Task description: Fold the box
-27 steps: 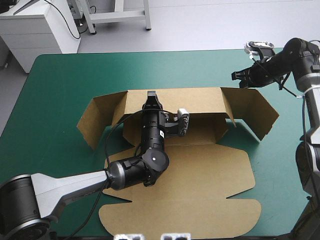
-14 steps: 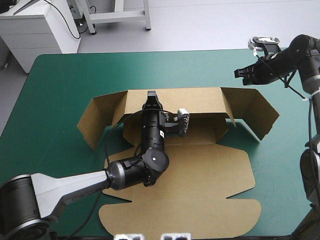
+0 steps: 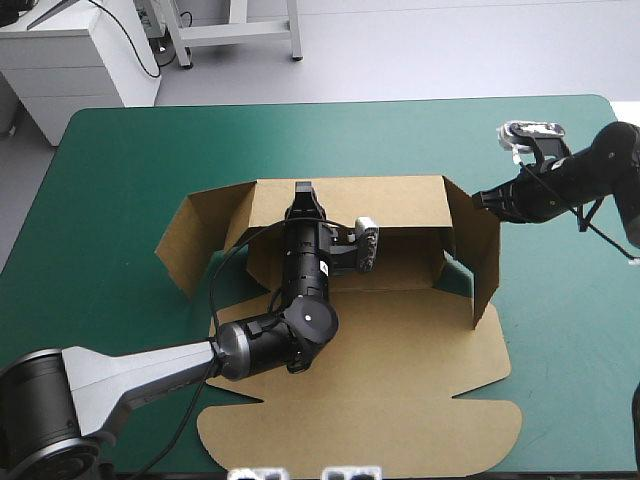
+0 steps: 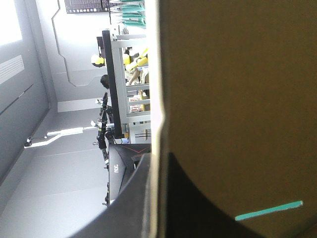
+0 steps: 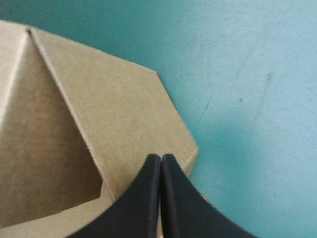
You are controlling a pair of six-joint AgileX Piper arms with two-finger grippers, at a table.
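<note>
Fingers point(image 5: 146, 198) of right hand point(image 5: 161, 157) meet at box point(image 5: 99, 109) flap: wrist view only.

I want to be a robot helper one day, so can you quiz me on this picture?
1. True or false: the right claw, two black curved fingers, is shut.
2. What does the left claw pinch? A: the back wall of the brown cardboard box; B: a white T-shirt; C: nothing.
3. Fill in: the box's rounded front panel lies ____ on the teal-green table cover.
Key: 1 true; 2 A; 3 flat.
</note>
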